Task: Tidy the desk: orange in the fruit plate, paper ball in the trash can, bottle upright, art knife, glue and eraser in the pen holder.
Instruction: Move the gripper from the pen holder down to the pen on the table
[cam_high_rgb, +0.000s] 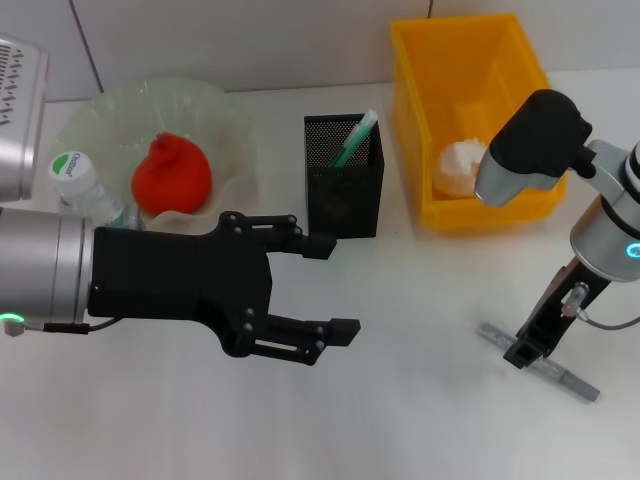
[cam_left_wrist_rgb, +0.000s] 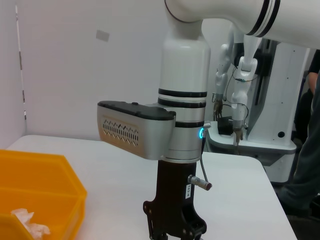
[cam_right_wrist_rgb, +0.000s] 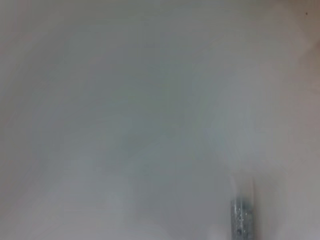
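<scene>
The orange (cam_high_rgb: 172, 175) lies in the pale green fruit plate (cam_high_rgb: 225, 115). A clear bottle (cam_high_rgb: 82, 187) with a green-and-white cap stands upright beside the plate. The black mesh pen holder (cam_high_rgb: 343, 190) has a green-and-white stick (cam_high_rgb: 354, 138) standing in it. The paper ball (cam_high_rgb: 458, 165) lies in the yellow trash can (cam_high_rgb: 470, 45). The grey art knife (cam_high_rgb: 550, 368) lies flat on the table at the right, and my right gripper (cam_high_rgb: 525, 350) is lowered onto its middle. My left gripper (cam_high_rgb: 333, 288) hovers open and empty in front of the pen holder. The eraser is out of view.
The white table (cam_high_rgb: 400, 420) spreads in front of both arms. The left wrist view shows the right arm (cam_left_wrist_rgb: 182, 100) standing on the table, the yellow bin (cam_left_wrist_rgb: 35, 200) beside it, and other equipment beyond the table's far edge.
</scene>
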